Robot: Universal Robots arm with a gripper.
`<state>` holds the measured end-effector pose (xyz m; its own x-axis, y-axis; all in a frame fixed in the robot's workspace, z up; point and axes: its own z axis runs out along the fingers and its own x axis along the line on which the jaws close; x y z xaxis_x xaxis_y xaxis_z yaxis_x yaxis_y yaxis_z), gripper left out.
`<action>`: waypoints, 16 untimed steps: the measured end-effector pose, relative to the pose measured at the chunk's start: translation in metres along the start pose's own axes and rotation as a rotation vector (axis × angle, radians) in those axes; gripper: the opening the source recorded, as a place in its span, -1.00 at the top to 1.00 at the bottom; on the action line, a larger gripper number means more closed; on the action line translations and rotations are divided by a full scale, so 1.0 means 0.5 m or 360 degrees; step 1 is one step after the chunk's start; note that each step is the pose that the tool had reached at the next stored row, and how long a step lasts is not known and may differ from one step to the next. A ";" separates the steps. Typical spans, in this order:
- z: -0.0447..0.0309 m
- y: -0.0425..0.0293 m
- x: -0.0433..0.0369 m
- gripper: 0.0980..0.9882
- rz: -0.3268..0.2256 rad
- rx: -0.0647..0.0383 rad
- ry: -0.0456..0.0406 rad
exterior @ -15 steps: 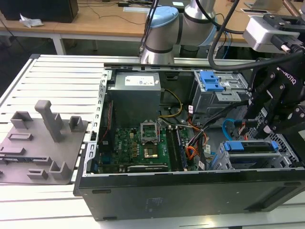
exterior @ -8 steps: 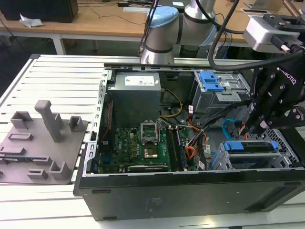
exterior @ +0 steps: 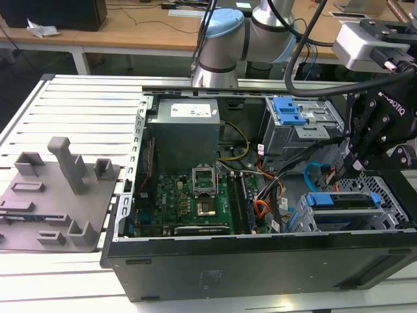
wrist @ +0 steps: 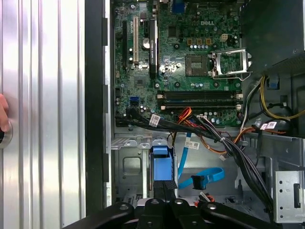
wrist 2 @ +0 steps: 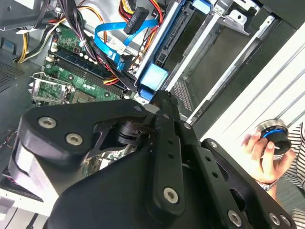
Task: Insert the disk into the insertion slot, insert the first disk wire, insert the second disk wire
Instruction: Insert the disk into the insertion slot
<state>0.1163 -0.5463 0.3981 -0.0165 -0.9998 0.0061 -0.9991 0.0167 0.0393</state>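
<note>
The disk (exterior: 342, 202), grey in its bright blue carrier, lies in the insertion slot (exterior: 301, 222), the low perforated cage at the exterior view's right corner of the open computer case. My black gripper (exterior: 355, 166) hangs just above the disk's end, fingers shut with nothing between them. In both wrist views the gripper (wrist 2: 164, 98) (wrist: 164, 188) has its tips right at the carrier's blue tab (wrist 2: 153, 78) (wrist: 160, 164). A loose blue flat wire with a black plug (wrist: 198, 181) (wrist 2: 136, 19) lies beside the slot. A bundle of coloured wires (wrist: 224, 143) runs past it.
A taller cage with a blue latch (exterior: 290, 111) stands behind the slot. The motherboard (exterior: 189, 195) and power supply (exterior: 182, 130) take up the case's other half. A grey fixture block (exterior: 58, 189) sits on the slatted table. A person's hand (wrist 2: 262, 152) holds a round knob beside the case.
</note>
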 end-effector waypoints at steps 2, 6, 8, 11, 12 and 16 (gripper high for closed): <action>0.000 -0.002 -0.001 0.98 0.0000 0.0000 0.0000; -0.001 -0.034 -0.008 0.98 0.0000 0.0000 0.0000; 0.001 -0.038 -0.008 0.98 0.0000 0.0000 0.0000; 0.007 -0.038 -0.008 0.98 0.0000 0.0000 0.0000; 0.011 -0.038 -0.008 0.98 0.0000 0.0000 0.0000; 0.022 -0.039 -0.008 0.98 0.0000 0.0000 0.0000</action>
<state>0.1352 -0.5426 0.3863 -0.0163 -0.9998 0.0060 -0.9991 0.0165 0.0395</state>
